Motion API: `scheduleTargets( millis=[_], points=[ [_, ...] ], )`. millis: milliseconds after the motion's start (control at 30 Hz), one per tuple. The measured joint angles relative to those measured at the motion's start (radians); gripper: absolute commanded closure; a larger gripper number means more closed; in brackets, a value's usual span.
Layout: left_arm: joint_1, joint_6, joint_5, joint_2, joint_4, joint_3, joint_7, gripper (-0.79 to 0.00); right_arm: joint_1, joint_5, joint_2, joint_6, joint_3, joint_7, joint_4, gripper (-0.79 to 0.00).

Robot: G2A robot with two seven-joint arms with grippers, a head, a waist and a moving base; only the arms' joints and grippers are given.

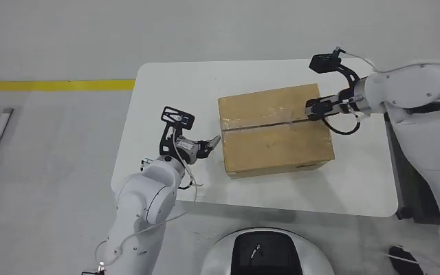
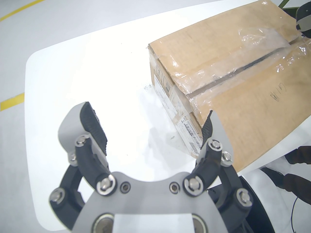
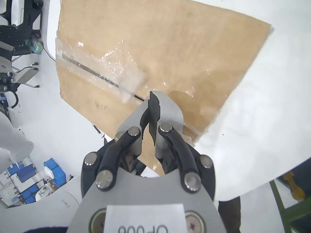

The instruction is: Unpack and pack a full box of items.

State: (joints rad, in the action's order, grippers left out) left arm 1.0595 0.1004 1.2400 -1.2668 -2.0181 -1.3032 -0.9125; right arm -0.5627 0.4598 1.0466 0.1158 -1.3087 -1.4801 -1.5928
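Right now I see the cardboard box (image 1: 275, 130) sitting closed in the middle of the white bench (image 1: 165, 89), with clear tape (image 2: 218, 73) running along its centre seam. My left pincer (image 2: 150, 118) is spread wide, hovering over bare bench just beside the box's labelled end and touching nothing. My right pincer (image 3: 151, 100) is pinched together, its tips at the seam's opposite end on the box top. Whether they grip the tape I cannot tell.
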Motion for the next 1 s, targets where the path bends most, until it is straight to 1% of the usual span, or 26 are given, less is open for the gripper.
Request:
scheduleTargets(
  millis=[67, 100, 167, 267, 333, 400, 467, 567, 667, 800, 1000],
  points=[
    [0.0, 0.0, 0.0, 0.0, 0.0, 0.0, -0.001, -0.785, -0.021, -0.013, -0.005, -0.013, -0.033, 0.044, -0.041, 0.0],
    [0.0, 0.0, 0.0, 0.001, 0.0, 0.0, -0.003, -0.785, -0.029, -0.036, -0.005, -0.027, -0.043, 0.086, -0.064, 0.0],
    [0.0, 0.0, 0.001, 0.001, -0.001, -0.001, -0.005, -0.785, -0.031, -0.085, 0.001, -0.034, -0.031, 0.141, -0.071, 0.0],
    [0.001, 0.003, 0.002, 0.002, -0.002, 0.0, -0.006, -0.785, 0.004, -0.137, 0.019, -0.085, 0.059, 0.221, -0.058, 0.0],
    [0.0, 0.006, 0.003, 0.002, -0.002, 0.004, -0.006, -0.785, 0.042, -0.154, 0.037, -0.131, 0.146, 0.269, -0.022, 0.0],
    [0.0, 0.007, 0.004, 0.003, -0.003, 0.006, -0.005, -0.785, 0.085, -0.137, 0.054, -0.151, 0.233, 0.291, 0.031, 0.0],
    [0.001, 0.005, 0.005, 0.003, -0.004, 0.005, -0.005, -0.785, 0.12, -0.111, 0.067, -0.154, 0.295, 0.302, 0.08, 0.0],
    [0.005, -0.003, 0.008, 0.004, -0.008, -0.001, -0.006, -0.785, 0.159, -0.104, 0.082, -0.153, 0.359, 0.3, 0.154, 0.0],
    [0.009, -0.007, 0.009, 0.005, -0.009, -0.009, -0.004, -0.785, 0.176, -0.089, 0.085, -0.152, 0.375, 0.277, 0.203, 0.0],
    [0.012, -0.009, 0.007, 0.006, -0.008, -0.011, 0.0, -0.785, 0.167, -0.072, 0.071, -0.16, 0.346, 0.229, 0.216, 0.0],
    [0.004, -0.001, 0.008, 0.006, 0.001, 0.002, 0.007, -0.785, 0.113, -0.04, 0.036, -0.175, 0.268, 0.144, 0.171, 0.0]
  ],
)
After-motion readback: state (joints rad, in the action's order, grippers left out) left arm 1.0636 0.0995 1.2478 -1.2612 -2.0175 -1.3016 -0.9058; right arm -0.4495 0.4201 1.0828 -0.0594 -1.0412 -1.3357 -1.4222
